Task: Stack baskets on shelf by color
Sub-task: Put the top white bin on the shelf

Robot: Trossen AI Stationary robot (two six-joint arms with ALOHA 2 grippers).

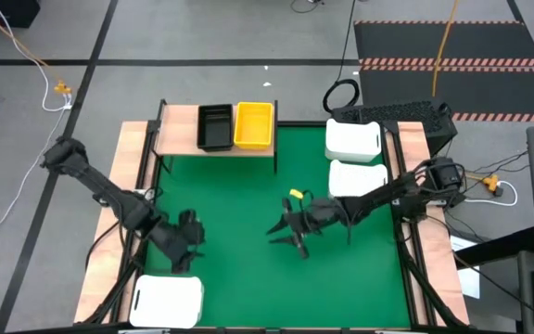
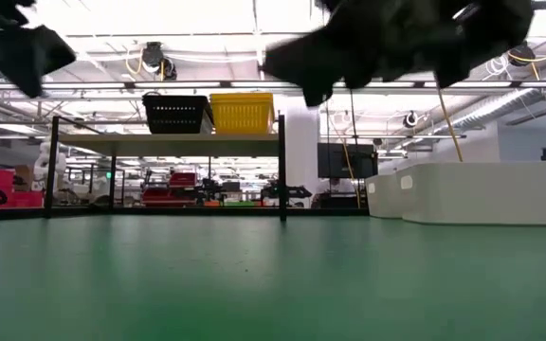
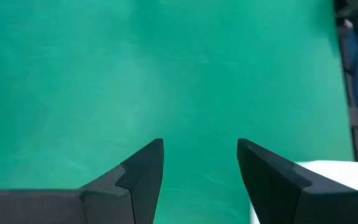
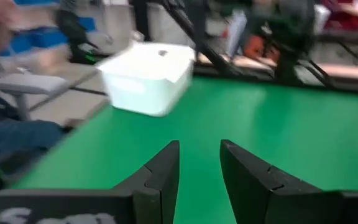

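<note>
Green mat (image 1: pixel 248 232) fills the near ground, bare across its middle and near stretch, so both arms have open room there. Three white baskets show: one at the near left corner of the mat (image 1: pixel 166 301), and two side by side along the right edge, a far one (image 1: pixel 353 140) and a nearer one (image 1: pixel 357 178) just beside it. One black basket (image 1: pixel 214 126) and one yellow basket (image 1: pixel 254 124) stand touching, side by side, on the shelf (image 1: pixel 179 130), the black to the left; the shelf's left end is bare wood, with room for another. From above, both of these baskets look empty, and the white ones show only plain white tops, so what they hold cannot be told. Seen from table height, the shelf stands at the far edge of the mat on thin black legs, with clear space beneath it. Hanging above the mat near the left edge, just on the far side of the near-left white basket, the left gripper (image 3: pixel 200 163) has its fingers spread apart with nothing between them; a corner of that white basket shows beside one finger. Over the middle of the mat, left of the two right-hand white baskets and well apart from the shelf, the right gripper (image 4: pixel 199 163) hangs with its fingers parted by a narrow gap, empty.
</note>
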